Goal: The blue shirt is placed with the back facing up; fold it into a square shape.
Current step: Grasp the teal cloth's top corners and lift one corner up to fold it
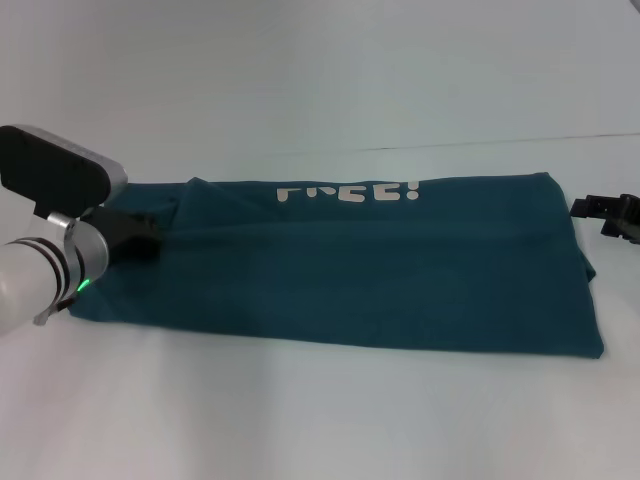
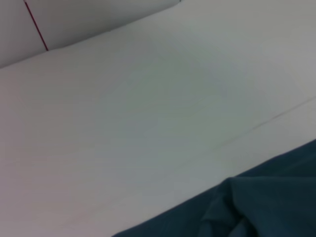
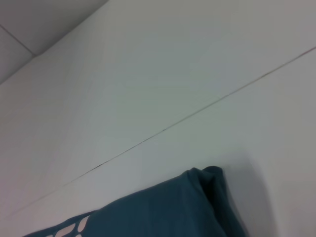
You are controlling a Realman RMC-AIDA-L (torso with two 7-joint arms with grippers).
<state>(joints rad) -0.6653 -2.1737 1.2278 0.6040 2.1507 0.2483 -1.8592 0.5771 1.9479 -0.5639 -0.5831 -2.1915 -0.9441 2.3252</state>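
You see the blue shirt [image 1: 340, 270] lying flat, folded into a long band, white lettering along its far edge.

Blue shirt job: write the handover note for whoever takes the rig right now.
Left gripper: down on the left end of the blue shirt, by a small raised wrinkle.
Right gripper: at the right edge of the head view, just off the shirt's far right corner, apart from the cloth.
Shirt: lies on the white table as a long horizontal band, already folded lengthwise; white lettering shows along its far edge.
Done: the lengthwise fold, judging by the band shape.
Left: fold the ends in crosswise to bring the band to a square, then smooth the wrinkle at the left end.
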